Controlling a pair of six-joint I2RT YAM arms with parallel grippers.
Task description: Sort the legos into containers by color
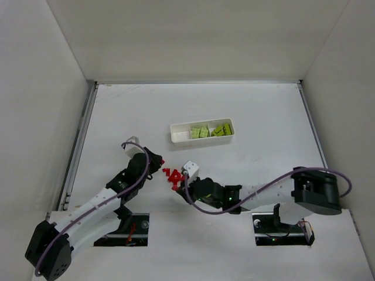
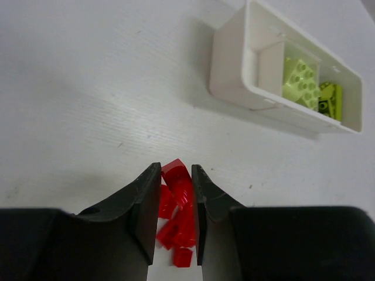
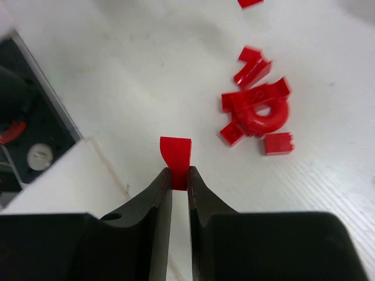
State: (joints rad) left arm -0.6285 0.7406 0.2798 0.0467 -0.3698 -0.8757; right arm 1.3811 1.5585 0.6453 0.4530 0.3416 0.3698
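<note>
The white tray (image 1: 175, 133) lies at mid-table; its middle and right compartments hold yellow-green legos (image 1: 212, 130), and its left compartment looks bare. A pile of red legos (image 1: 173, 175) lies between the two grippers. My left gripper (image 1: 157, 166) is over the pile's left side; in its wrist view it (image 2: 174, 168) is shut on a red lego (image 2: 177, 174), with more red legos (image 2: 179, 231) below. My right gripper (image 1: 183, 185) is at the pile's near right side; in its wrist view it (image 3: 176, 171) is shut on a red lego (image 3: 176, 153), held beside the pile (image 3: 258, 111).
White walls enclose the table on three sides. The tray (image 2: 234, 64) with yellow-green legos (image 2: 302, 82) shows up and right in the left wrist view. A dark base opening (image 3: 23, 117) and a white block (image 3: 58, 181) lie left of the right gripper.
</note>
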